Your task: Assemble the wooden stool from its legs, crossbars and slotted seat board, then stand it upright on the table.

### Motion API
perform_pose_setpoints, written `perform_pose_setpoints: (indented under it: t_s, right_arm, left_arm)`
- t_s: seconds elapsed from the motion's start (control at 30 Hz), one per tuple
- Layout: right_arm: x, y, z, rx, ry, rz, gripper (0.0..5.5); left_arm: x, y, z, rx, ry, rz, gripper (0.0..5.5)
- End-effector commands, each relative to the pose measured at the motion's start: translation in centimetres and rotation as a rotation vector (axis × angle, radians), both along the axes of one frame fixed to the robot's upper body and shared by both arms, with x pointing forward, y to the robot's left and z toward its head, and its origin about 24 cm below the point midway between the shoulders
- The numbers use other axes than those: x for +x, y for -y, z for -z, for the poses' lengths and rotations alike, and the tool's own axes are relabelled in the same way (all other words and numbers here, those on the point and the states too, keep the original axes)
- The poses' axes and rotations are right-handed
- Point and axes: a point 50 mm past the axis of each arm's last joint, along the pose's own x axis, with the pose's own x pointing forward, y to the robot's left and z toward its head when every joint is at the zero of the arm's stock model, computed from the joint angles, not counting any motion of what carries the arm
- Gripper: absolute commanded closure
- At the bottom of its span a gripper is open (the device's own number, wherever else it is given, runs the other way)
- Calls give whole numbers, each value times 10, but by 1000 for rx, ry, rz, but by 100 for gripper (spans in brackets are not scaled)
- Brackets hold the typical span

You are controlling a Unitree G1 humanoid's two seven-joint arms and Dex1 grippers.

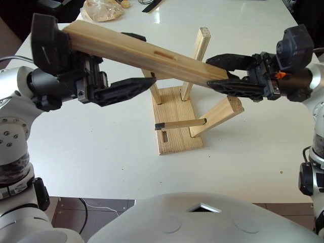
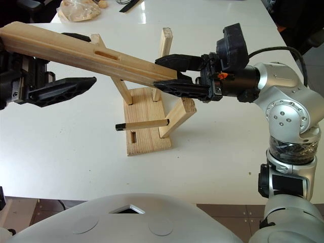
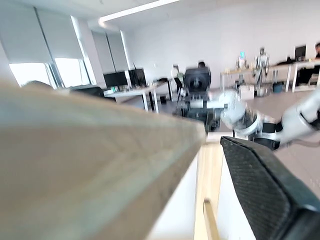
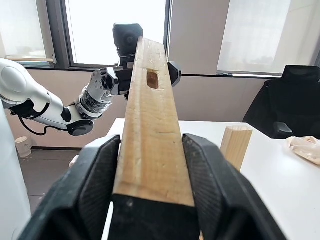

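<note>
A long wooden leg (image 1: 152, 53) with a slot in its face hangs slanted above the table. My right gripper (image 1: 208, 73) is shut on its lower end, with both pads pressed to its sides (image 4: 152, 145). The higher end lies between the fingers of my left gripper (image 1: 152, 58), which stands open, its near finger (image 3: 265, 190) apart from the wood. Below, the slotted seat board (image 1: 174, 136) lies flat. Two legs (image 1: 201, 43) stand up from it and a third (image 1: 223, 115) leans at its right. A thin crossbar (image 1: 179, 123) sticks out sideways from the leaning leg.
A clear bag (image 1: 103, 10) and a dark object (image 1: 152, 5) lie at the table's far edge. The white table (image 1: 91, 152) is bare to the left, right and front of the seat board.
</note>
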Motion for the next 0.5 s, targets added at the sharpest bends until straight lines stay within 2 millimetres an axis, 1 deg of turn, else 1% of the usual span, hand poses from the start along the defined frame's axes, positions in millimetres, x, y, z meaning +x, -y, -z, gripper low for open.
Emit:
perform_pose_setpoints:
  t_s: [0.03, 0.17, 0.27, 0.37, 0.5]
  right_arm:
    - [-1, -3, -12, 2, 50, -34, 345]
    - [0, -7, -14, 17, 57, -45, 345]
    - [0, -8, -17, 30, 63, -46, 345]
    - [1, -8, -22, 60, 69, -51, 345]
    - [3, -7, -33, 136, 72, -50, 345]
  left_arm:
    - [5, -4, 0, -19, -32, -15, 163]
    - [4, -1, 0, -32, -51, 22, 99]
    - [7, -2, 0, -59, -62, 12, 58]
    - [7, -4, -6, -164, -83, 30, 13]
    - [7, -5, -12, -316, -129, 64, 10]
